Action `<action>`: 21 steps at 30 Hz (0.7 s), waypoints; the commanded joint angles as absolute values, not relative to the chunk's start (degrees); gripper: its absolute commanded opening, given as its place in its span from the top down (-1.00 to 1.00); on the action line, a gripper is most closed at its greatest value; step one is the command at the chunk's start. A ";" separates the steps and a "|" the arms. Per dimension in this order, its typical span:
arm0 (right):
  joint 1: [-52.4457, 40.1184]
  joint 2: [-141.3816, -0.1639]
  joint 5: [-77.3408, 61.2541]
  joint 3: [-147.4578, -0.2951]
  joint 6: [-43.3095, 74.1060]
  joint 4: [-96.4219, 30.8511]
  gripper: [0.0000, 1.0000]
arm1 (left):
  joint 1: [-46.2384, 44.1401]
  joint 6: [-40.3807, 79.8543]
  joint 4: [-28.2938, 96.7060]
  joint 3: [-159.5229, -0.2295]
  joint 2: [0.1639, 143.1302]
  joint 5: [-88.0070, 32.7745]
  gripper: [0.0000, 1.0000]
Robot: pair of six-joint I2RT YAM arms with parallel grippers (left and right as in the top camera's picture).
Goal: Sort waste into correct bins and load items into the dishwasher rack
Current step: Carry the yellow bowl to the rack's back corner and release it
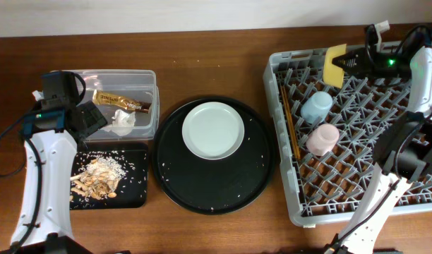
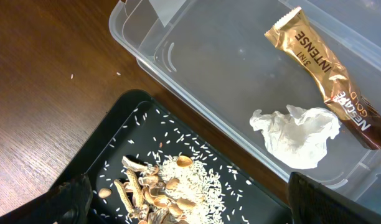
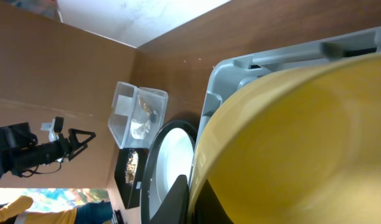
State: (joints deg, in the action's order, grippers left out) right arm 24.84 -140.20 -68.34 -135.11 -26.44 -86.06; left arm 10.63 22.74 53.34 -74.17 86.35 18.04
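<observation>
My right gripper [image 1: 349, 63] is shut on the rim of the yellow bowl [image 1: 335, 65], holding it on edge over the far side of the grey dishwasher rack [image 1: 357, 183]. The bowl [image 3: 302, 143] fills the right wrist view, pinched between the fingers [image 3: 178, 199]. In the rack lie a light-blue cup [image 1: 317, 106], a pink cup [image 1: 322, 138] and chopsticks [image 1: 290, 123]. My left gripper [image 1: 89, 120] hangs open and empty [image 2: 197, 211] above the small black tray [image 2: 109, 149] of food scraps and rice [image 2: 172, 186]. The clear box [image 2: 197, 56] holds the wrapper [image 2: 327, 74] and tissue [image 2: 299, 134].
A large round black tray [image 1: 202, 187] sits in the middle of the table, with a white plate [image 1: 213, 130] on it. The clear box [image 1: 110, 73] and small black tray [image 1: 131, 197] stand one behind the other at the left.
</observation>
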 commanded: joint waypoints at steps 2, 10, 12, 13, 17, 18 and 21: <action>28.05 -140.25 -66.83 -131.74 -27.20 -86.08 0.92 | 10.72 22.26 53.25 -74.89 85.47 18.44 -0.99; 33.85 -139.92 -66.70 -131.90 -30.44 -97.36 0.91 | 10.72 22.26 53.25 -74.89 85.47 18.44 -0.99; 34.17 -138.76 -60.03 -131.90 -28.88 -97.36 0.74 | 10.72 22.26 53.25 -74.89 85.47 18.44 -0.99; 34.22 -137.95 -57.93 -131.90 -28.88 -97.36 0.70 | 10.72 22.26 53.25 -74.89 85.47 18.44 -0.99; 36.16 -136.86 -56.21 -131.90 -27.16 -97.34 0.68 | 10.72 22.26 53.25 -74.89 85.47 18.44 -0.99; 36.99 -136.86 -54.35 -131.90 -26.39 -97.34 0.68 | 10.72 22.26 53.25 -74.89 85.47 18.44 -0.99; 40.05 -136.86 -50.87 -131.90 -22.59 -97.34 0.61 | 10.72 22.26 53.25 -74.89 85.47 18.44 -0.99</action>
State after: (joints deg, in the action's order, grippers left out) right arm 37.39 -139.61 -55.02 -132.07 -25.82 -97.10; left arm 10.63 22.74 53.36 -74.17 86.35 18.04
